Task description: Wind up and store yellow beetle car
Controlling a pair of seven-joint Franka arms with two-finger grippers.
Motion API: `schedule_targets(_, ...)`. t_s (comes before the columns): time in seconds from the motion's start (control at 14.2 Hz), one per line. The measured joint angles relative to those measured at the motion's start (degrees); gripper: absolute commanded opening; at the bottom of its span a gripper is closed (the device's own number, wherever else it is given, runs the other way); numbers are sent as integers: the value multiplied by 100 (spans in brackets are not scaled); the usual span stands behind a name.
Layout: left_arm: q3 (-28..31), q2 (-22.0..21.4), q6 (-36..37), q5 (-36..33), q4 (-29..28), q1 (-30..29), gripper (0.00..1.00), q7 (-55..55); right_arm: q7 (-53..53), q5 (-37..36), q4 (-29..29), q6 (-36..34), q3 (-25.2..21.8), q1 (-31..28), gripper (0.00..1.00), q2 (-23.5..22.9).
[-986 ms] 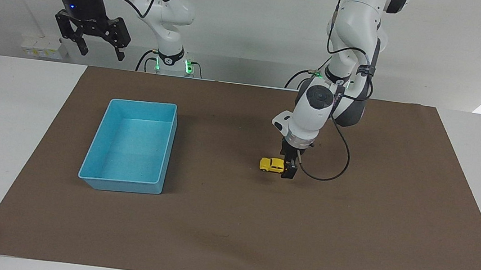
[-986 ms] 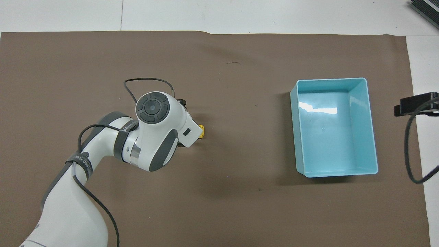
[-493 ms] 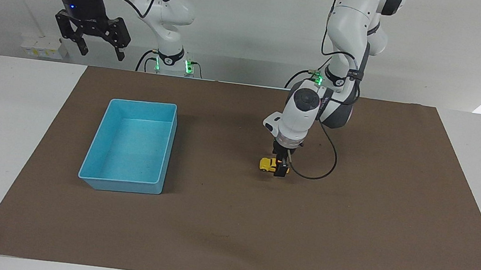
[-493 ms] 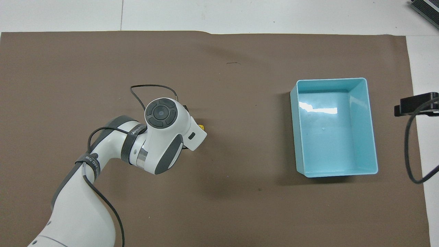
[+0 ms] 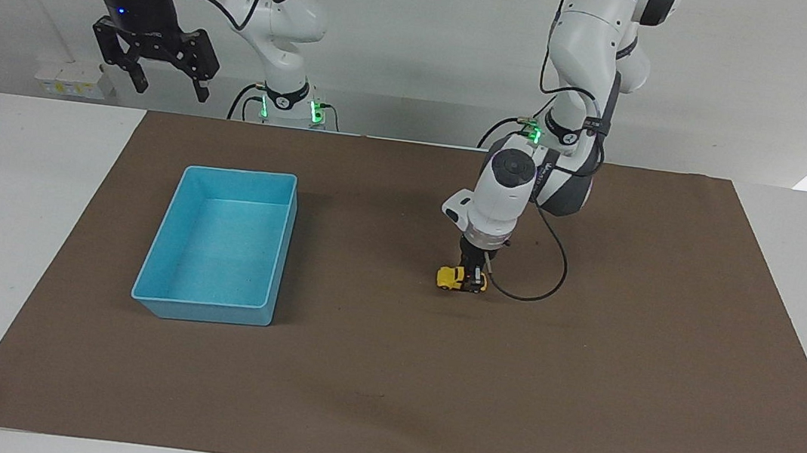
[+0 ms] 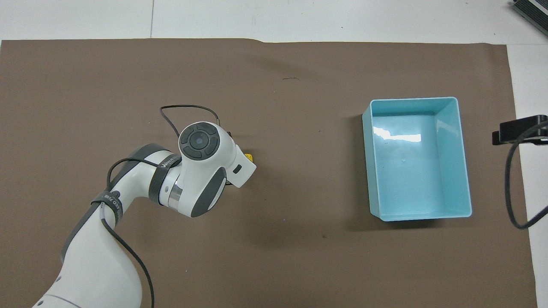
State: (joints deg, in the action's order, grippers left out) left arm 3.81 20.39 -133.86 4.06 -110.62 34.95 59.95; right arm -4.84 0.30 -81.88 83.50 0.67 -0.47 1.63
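Jaws of the left gripper (image 5: 473,285) are pinching the yellow beetle car (image 5: 454,278) on the brown mat (image 5: 383,406), just right of frame centre. Its long axis is running across the frame; which end is the nose, I cannot tell. Winding and storing in the blue tray (image 5: 163,299), centre left, are seemingly remaining. Upper left, the right gripper (image 5: 155,69) is waiting, gaping open.

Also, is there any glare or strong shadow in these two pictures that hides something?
Overhead view: a white glare streak lies on the floor of the light blue tray, which hides nothing; the left arm's wrist covers most of the yellow beetle car. Facing view: soft shadows only, one beside the tray; the car shows clearly in the left gripper; bright window light at one edge.
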Motion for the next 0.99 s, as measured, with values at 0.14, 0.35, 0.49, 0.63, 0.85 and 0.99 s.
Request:
schedule_targets(0.14,43,-60,1,0,-86,-57,0,60,0,0,0,0,0,0,100,0)
schedule_targets(0.35,45,-150,19,0,-211,-253,0,311,0,0,0,0,0,0,100,0)
schedule_targets(0.49,46,-194,36,0,-270,-391,0,546,0,0,0,0,0,0,100,0)
schedule_targets(0.63,46,-224,64,0,-306,-549,0,827,0,0,0,0,0,0,100,0)
schedule_targets(0.85,50,-248,111,0,-328,-855,0,1288,0,0,0,0,0,0,100,0)
schedule_targets(0.99,55,-262,123,0,-347,-1067,0,1485,0,0,0,0,0,0,100,0)
